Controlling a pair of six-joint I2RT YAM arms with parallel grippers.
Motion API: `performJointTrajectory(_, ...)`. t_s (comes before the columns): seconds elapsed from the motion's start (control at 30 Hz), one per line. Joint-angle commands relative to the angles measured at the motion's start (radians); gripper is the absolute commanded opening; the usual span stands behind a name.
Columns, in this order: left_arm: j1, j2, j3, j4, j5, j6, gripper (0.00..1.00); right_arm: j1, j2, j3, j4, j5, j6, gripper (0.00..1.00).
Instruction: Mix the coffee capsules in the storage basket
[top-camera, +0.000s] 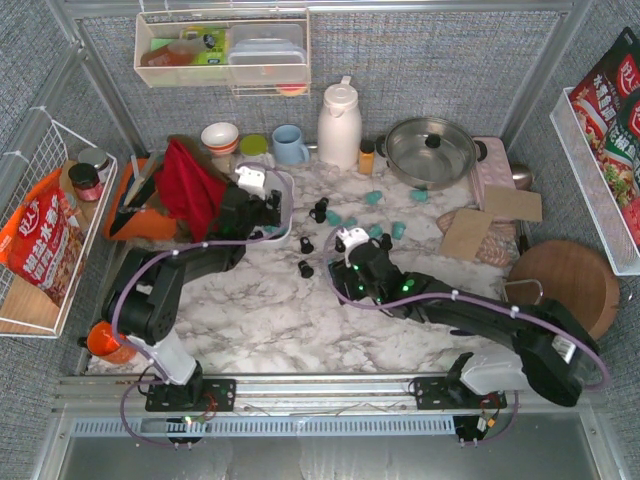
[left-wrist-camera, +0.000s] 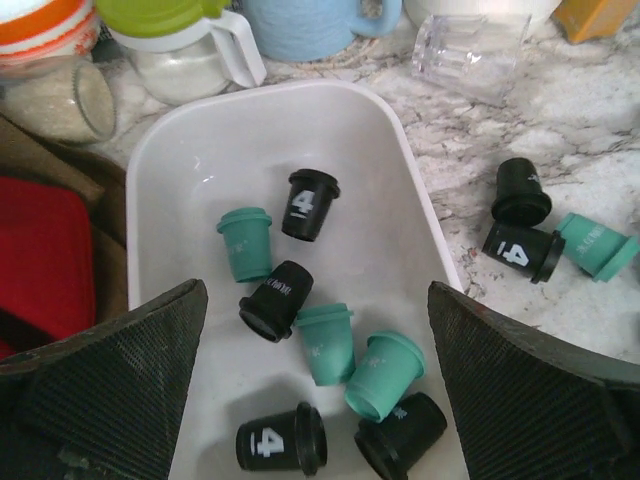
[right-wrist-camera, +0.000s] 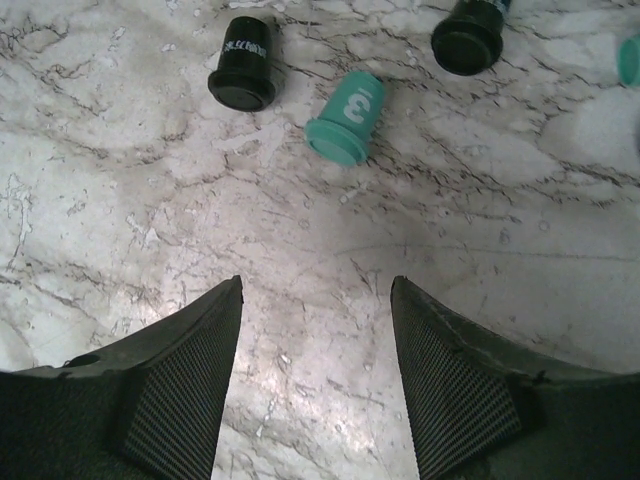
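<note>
The white storage basket (left-wrist-camera: 180, 160) holds several coffee capsules, teal ones (left-wrist-camera: 325, 343) and black ones (left-wrist-camera: 308, 205), all lying on their sides. My left gripper (left-wrist-camera: 315, 295) is open and hovers over the basket's near end, holding nothing. More capsules lie on the marble right of the basket: black (left-wrist-camera: 522, 250) and teal (left-wrist-camera: 597, 245). In the top view the basket (top-camera: 288, 200) is partly hidden by my left gripper (top-camera: 266, 210). My right gripper (right-wrist-camera: 316, 285) is open and empty above bare marble. A teal capsule marked 3 (right-wrist-camera: 347, 125) and a black one (right-wrist-camera: 245, 75) lie ahead of it.
A white thermos (top-camera: 339, 125), blue mug (top-camera: 289, 145), small orange jar (top-camera: 367, 157) and steel pan (top-camera: 431, 150) stand along the back. A red cloth (top-camera: 190, 185) lies left of the basket. A round wooden board (top-camera: 563, 285) sits at the right. Loose capsules (top-camera: 373, 198) are scattered mid-table.
</note>
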Motion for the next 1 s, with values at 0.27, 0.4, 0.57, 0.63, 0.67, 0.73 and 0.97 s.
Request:
performJointTrajectory(0.27,-0.001,-0.216,-0.113,-0.036,0.042,-0.081,0.99,0.001,0.306,0.225,0.134,-0.065,-0.046,0.65)
performJointTrajectory(0.4,-0.001,-0.260,-0.108,-0.135,0.102,-0.072,0.99,0.001,0.396,0.296,0.119,-0.059,-0.047,0.64)
performJointTrajectory(0.57,0.002,-0.286,-0.132,-0.136,0.110,-0.132,0.99,0.001,0.482,0.390,0.077,-0.038,-0.039,0.63)
performJointTrajectory(0.63,0.003,-0.290,-0.139,-0.133,0.133,-0.136,0.99,0.001,0.510,0.413,0.072,-0.043,-0.045,0.63)
performJointTrajectory(0.67,0.005,-0.292,-0.144,-0.127,0.150,-0.138,0.99,0.001,0.523,0.426,0.067,-0.047,-0.050,0.62)
performJointTrajectory(0.73,0.007,-0.296,-0.166,-0.101,0.174,-0.145,0.99,0.001,0.553,0.451,0.058,-0.057,-0.060,0.59)
performJointTrajectory(0.97,0.010,-0.311,-0.214,-0.088,0.162,-0.154,0.99,0.001,0.645,0.530,0.022,-0.062,-0.080,0.42)
